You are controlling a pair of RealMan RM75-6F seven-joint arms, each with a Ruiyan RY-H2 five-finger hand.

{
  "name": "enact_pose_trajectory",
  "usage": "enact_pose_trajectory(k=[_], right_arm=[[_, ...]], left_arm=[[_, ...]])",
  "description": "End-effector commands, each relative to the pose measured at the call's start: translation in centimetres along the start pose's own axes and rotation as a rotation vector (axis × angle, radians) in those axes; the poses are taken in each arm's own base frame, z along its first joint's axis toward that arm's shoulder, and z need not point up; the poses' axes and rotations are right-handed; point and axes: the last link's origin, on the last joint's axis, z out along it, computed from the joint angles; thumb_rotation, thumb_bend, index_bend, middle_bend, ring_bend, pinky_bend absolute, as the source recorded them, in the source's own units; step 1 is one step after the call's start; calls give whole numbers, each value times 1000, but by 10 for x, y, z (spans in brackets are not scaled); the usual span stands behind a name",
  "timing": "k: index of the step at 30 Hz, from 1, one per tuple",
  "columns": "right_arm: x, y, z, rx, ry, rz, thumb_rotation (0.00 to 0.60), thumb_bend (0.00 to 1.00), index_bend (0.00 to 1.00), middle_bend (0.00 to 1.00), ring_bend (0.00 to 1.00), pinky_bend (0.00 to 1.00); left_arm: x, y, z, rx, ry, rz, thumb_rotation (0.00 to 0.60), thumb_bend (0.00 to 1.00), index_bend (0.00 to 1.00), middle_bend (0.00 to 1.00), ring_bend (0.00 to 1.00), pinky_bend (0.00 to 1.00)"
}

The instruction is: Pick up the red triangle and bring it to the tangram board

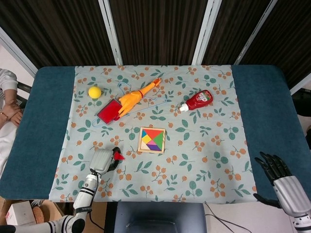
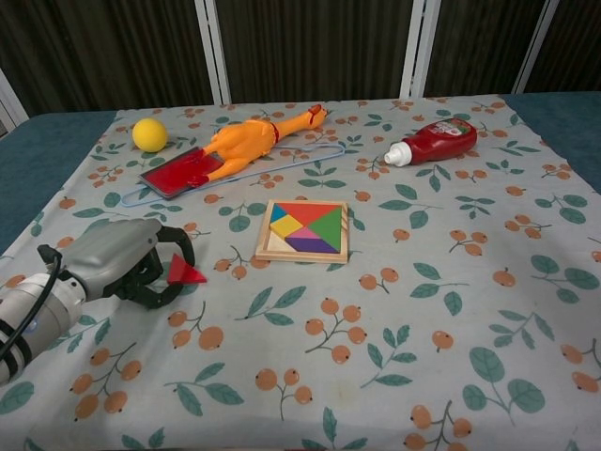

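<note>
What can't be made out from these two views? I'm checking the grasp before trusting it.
- Whether the left hand really holds the red triangle: the fingers cover its near edge in the chest view, and it is too small in the head view.
- The right hand: absent from the chest view, partly cut off by the frame edge in the head view.
- The tangram board: nothing hidden.
</note>
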Motion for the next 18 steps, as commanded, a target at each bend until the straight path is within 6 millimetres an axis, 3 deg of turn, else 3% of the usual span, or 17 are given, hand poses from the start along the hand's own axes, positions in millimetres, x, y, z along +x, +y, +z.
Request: enact_pose_trajectory(k=[1,11,18], right_arm=[[0,0,0,2,-2,-2,600,203,0,0,0,0],[-2,-2,0,3,-6,-8,600,203,0,0,0,0],[-4,-3,0,10,-12,-12,600,203,0,0,0,0]], left_arm=[[0,0,1,2,4,-1,600,398,468,1000,1000,1000],[7,9,1,-20,58,-43,600,399,606,1000,1000,1000],[17,44,3,-68,68,-123,600,397,612,1000,1000,1000]])
